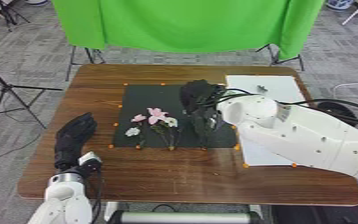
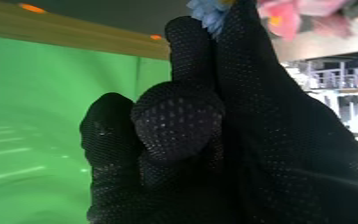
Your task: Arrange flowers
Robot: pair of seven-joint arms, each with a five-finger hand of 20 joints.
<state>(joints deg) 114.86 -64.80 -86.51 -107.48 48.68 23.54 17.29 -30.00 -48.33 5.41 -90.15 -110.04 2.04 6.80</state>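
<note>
Over the right part of the dark mat (image 1: 135,107), my right hand (image 1: 196,95) comes in from the right and hides what is beneath it. In the right wrist view, my right hand (image 2: 180,120) is shut on a blue flower (image 2: 209,17), its petals showing between the fingertips. A pink flower (image 2: 304,12) is close beside it there. On the mat lie two pink flowers and two white flowers, with stems toward the front edge. My left hand (image 1: 74,137) is held still above the table's left side.
A white sheet (image 1: 264,150) lies right of the mat, partly under my right arm, with a small dark item (image 1: 262,89) near its back. Orange markers line the mat. Behind the brown table (image 1: 158,175) hangs a green cloth (image 1: 193,25) on stands.
</note>
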